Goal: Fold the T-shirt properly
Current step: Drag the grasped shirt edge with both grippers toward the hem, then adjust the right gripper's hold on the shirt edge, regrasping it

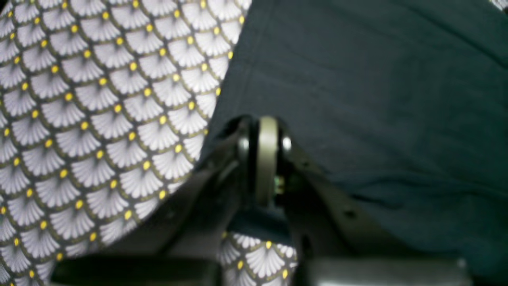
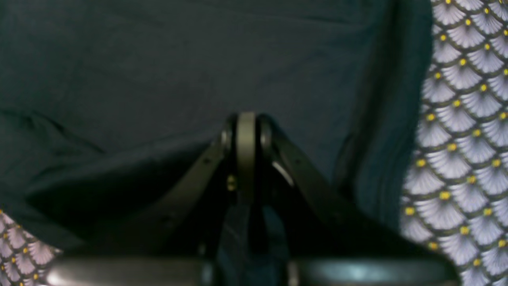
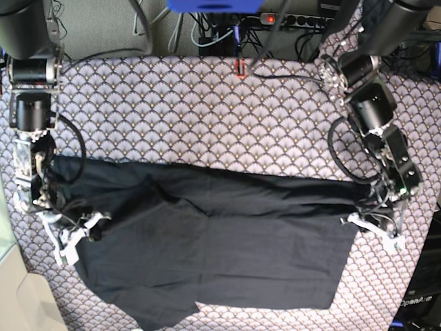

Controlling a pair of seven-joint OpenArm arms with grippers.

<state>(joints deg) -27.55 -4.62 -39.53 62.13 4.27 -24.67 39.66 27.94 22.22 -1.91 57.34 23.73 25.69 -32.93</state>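
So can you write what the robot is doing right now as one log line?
step: folding | plain black cotton T-shirt: spread on scallop-patterned tablecloth | left gripper: shut on T-shirt edge | right gripper: shut on T-shirt edge

Both wrist views blurred; T-shirt (image 3: 207, 248) sleeve cut by base-view edge; cloth hides hand tips

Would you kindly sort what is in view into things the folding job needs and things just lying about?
Belongs to the job:
- T-shirt
- left tool, shut on the T-shirt
- right tool, shut on the T-shirt

Just lying about:
- patterned tablecloth
- power strip
- cables
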